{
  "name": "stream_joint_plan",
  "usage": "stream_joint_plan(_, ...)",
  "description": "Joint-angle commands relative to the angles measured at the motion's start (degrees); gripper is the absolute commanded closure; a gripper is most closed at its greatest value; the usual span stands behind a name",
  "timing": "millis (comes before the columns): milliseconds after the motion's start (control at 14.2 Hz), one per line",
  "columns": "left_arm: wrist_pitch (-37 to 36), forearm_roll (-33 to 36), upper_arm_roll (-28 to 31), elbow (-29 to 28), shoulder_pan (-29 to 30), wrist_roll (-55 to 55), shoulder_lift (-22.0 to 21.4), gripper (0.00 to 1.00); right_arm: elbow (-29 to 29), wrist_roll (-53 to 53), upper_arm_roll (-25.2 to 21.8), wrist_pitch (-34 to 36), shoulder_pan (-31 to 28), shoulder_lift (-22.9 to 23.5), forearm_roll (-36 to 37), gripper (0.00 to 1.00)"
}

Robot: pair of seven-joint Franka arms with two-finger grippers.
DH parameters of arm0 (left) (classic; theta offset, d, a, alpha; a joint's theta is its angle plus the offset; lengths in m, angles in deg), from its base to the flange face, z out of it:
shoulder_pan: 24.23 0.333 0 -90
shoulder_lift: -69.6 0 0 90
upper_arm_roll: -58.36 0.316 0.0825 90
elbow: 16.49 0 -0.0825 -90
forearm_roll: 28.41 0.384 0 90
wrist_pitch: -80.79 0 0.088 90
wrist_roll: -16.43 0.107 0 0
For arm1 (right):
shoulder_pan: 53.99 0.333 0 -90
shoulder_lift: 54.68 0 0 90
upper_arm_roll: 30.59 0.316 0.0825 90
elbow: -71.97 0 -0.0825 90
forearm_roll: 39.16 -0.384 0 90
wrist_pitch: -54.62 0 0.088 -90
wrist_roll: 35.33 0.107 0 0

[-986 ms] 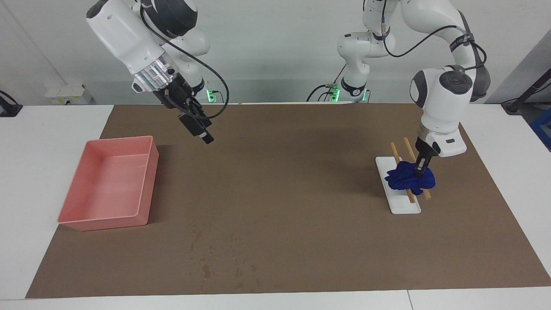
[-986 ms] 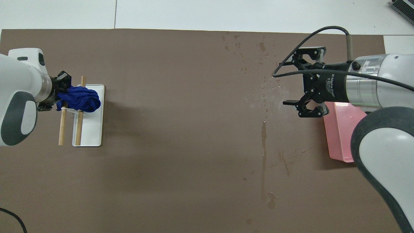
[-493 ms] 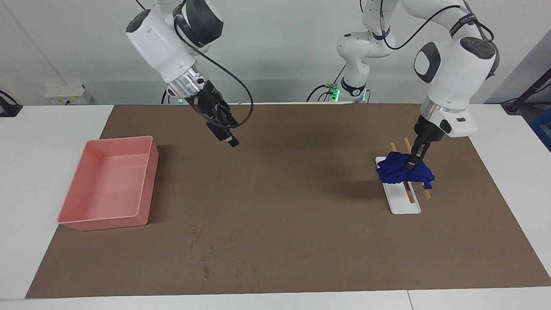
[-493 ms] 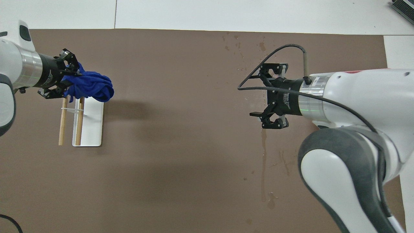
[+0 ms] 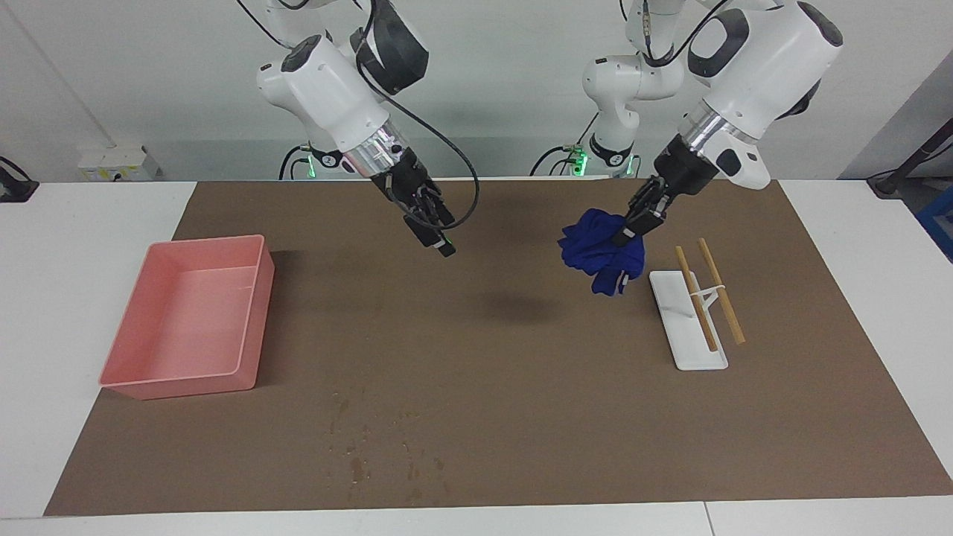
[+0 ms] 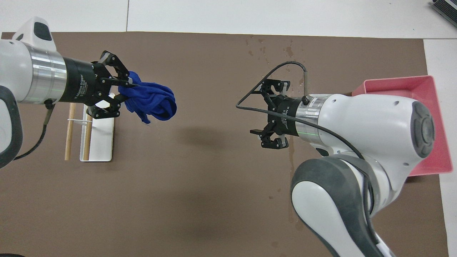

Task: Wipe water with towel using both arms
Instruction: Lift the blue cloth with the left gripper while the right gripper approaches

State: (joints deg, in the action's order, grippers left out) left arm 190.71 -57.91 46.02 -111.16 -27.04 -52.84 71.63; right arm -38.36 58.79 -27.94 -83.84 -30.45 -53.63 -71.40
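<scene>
Navy-blue towel [image 5: 600, 249] [image 6: 151, 101], one only, bunched into a wrinkled lump and hanging in the air from the left gripper [image 5: 624, 231] [image 6: 123, 84]. Clear of the table, over bare brown mat [image 5: 521, 387] [image 6: 200, 171] beside the white plate [image 5: 689, 353] [image 6: 103, 150], with a soft shadow on the mat below. Jaws of the left gripper pinched shut on the upper edge of the cloth, the rest drooping free.

One white plate, flat and rectangular, toward the left arm's end of the table. Two wooden sticks [image 5: 707, 294] [image 6: 68, 142] across it, tied together by a thin pale band, lying side by side and sticking out past the plate's edge nearer the robots.

Two arms, one gripper each. Right gripper [image 5: 439, 240] [image 6: 265, 116] up over the middle of the mat, pointed toward the towel but well apart from it, jaws spread wide and holding nothing.

Water [image 5: 357, 447] [image 6: 290, 51] as many small scattered droplets and darker specks, too many and too fine to count, along the mat's edge farthest from the robots, toward the right arm's end; a thin wet streak also running toward the robots in the overhead view.

One pink tray [image 5: 134, 372] [image 6: 437, 117], open-topped, at the right arm's end of the table, on the mat, close to its edge.
</scene>
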Motion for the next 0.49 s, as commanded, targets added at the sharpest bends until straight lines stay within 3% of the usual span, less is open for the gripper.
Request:
stream_joint_plan(0,0.20,-3.28,-2.93,-0.95,-0.27,-4.10,-0.97,1.00,0.11,4.14,-0.19,-5.49,2.75,2.20,-1.07,0.00)
stream_joint_plan(423,15.22,-3.28,-4.97,-12.28,-5.97,-5.17,-5.18,1.00,1.17,6.77,-0.11,-5.15,2.75,2.55,-1.07,0.00)
